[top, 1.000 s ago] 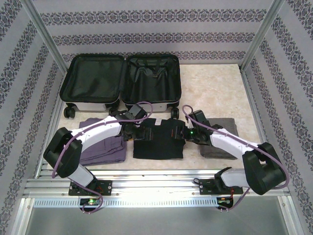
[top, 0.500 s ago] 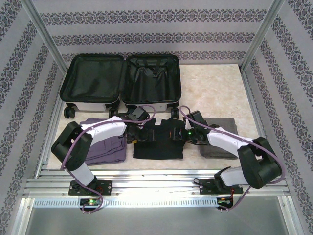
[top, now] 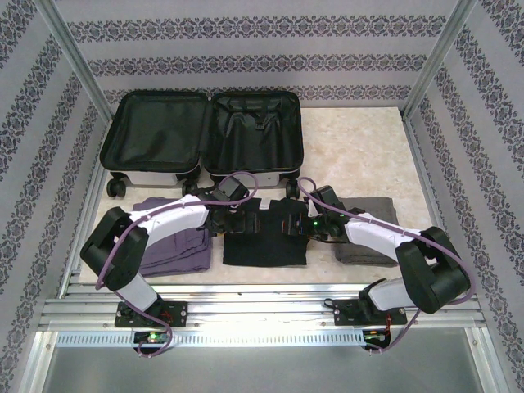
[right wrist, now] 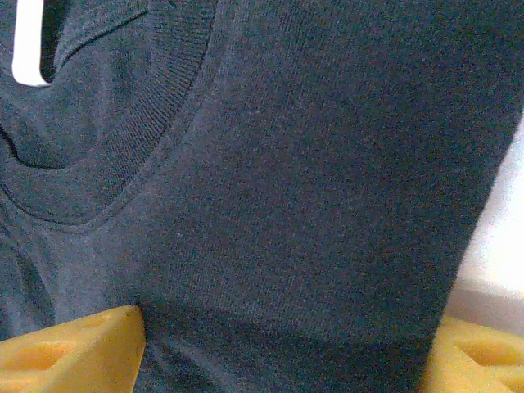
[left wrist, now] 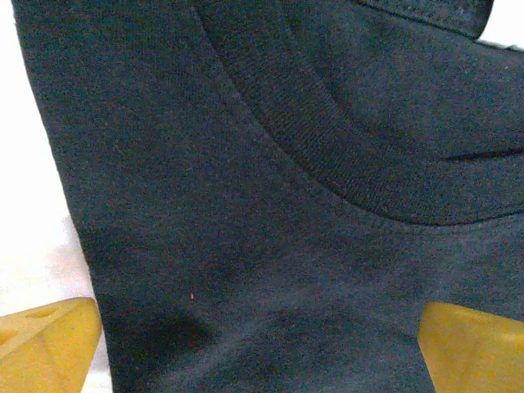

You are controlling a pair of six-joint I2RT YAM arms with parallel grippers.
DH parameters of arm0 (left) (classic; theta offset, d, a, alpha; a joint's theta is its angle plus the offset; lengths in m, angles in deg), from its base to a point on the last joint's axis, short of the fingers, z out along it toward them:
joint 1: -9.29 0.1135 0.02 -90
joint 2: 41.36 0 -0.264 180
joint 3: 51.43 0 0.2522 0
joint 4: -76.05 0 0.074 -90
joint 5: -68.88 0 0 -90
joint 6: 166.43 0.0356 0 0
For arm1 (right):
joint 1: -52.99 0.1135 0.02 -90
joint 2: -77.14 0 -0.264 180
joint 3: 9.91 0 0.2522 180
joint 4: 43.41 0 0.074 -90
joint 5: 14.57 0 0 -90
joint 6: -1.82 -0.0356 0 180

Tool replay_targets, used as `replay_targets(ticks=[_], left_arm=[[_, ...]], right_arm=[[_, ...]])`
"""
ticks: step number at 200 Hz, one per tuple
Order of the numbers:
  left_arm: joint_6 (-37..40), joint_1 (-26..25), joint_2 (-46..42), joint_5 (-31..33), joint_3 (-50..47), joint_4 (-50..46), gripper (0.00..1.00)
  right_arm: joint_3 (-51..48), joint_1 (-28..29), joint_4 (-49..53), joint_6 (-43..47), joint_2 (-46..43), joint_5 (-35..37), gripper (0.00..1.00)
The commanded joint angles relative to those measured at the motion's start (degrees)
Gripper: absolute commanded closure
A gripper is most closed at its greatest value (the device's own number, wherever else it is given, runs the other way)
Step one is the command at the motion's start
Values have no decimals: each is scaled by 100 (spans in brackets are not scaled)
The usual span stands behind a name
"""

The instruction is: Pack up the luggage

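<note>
We see the small white hard-shell suitcase with black lining [top: 205, 135] lying open at about 11 o'clock on the pale marbled counter [top: 360, 147]. Both halves lie flat side by side, with the wheels on the near edge.

Just in front of it runs a row of clothes: a folded purple garment [top: 176, 241] at 8 o'clock, a folded black knit top [top: 266, 246] at 6 o'clock and a folded grey garment [top: 364, 250] at 4 o'clock.

Both arms reach in over the far part of the black top, one from each side.

In the left wrist view, the left claw [left wrist: 262, 352] is spread wide just above the cloth. One of its yellow fingertips [left wrist: 45, 344] is over bare counter at the top's edge and the other is over the fabric, with the ribbed collar [left wrist: 327, 155] at 12 o'clock. It has hold of nothing.

The right claw [right wrist: 282, 352] is also spread wide and grips nothing. One finger is on the cloth and the other is past the top's edge at 4 o'clock.
</note>
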Motion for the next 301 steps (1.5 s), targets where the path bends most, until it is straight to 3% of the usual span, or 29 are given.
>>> replay_targets(ticks=[1, 67, 103, 140, 164, 186, 221, 236, 261, 301], left_arm=[[-28, -51, 53, 171, -77, -98, 0], [-165, -50, 322, 25, -380, 649, 0], [-288, -50, 529, -353, -521, 1385, 0], [-306, -50, 752, -569, -390, 1513, 6], [-279, -50, 731, -594, -385, 1503, 21], [-294, -50, 683, -566, -422, 1483, 41], [-255, -51, 666, -611, -401, 1443, 67], [-226, -52, 658, -636, -369, 1403, 79], [-168, -58, 606, -646, -333, 1343, 100], [-99, -101, 314, -613, -365, 1291, 100]], right_arm=[[-79, 99, 0, -126, 38, 0, 24], [-159, 209, -157, -201, 219, 233, 24], [-125, 404, -406, -324, 434, 402, 26], [32, 477, -517, -379, 741, 306, 38], [85, 477, -520, -326, 870, 195, 51], [136, 476, -515, -273, 962, 109, 63], [175, 477, -496, -238, 951, 76, 92], [175, 477, -475, -214, 893, 98, 100], [136, 477, -458, -194, 728, 120, 100], [111, 471, -363, -120, 353, 105, 100]])
